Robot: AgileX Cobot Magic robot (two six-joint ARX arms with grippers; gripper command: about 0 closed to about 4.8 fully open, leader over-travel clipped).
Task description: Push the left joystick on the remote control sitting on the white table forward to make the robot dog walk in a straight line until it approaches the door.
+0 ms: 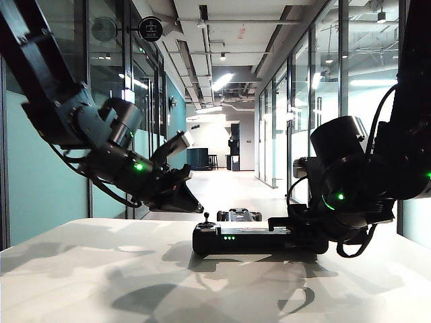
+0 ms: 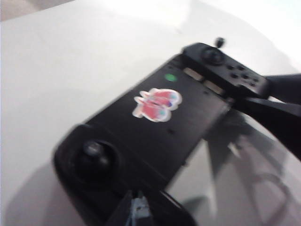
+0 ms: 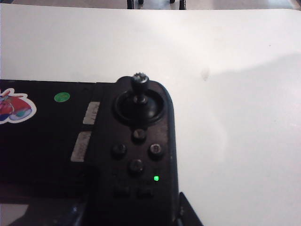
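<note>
The remote control [image 1: 259, 239] is lying flat on the white table [image 1: 101, 276], slightly toward four o'clock of the exterior view's centre, with its small green lights facing the camera. The left joystick [image 1: 207, 219] is standing up from the controller's nine o'clock end as a thin black stick with a rounded cap. The left gripper [image 1: 178, 195] is hanging in the air at about ten o'clock from that stick, apart from it, with its dark fingers pointing down and toward the controller. In the left wrist view the fingertips [image 2: 134, 212] are showing close together above the near end of the remote control [image 2: 160, 127], not touching anything visible, so the left gripper is clenched on nothing. The right gripper [image 1: 306, 235] is sitting at the three o'clock end of the controller; in the right wrist view its dark fingers [image 3: 188, 212] are standing on either side of the controller's near edge, so it is grasping the remote control [image 3: 94, 146]. The robot dog [image 1: 239, 214] is standing beyond the table, at twelve o'clock from the controller, low in the corridor.
</note>
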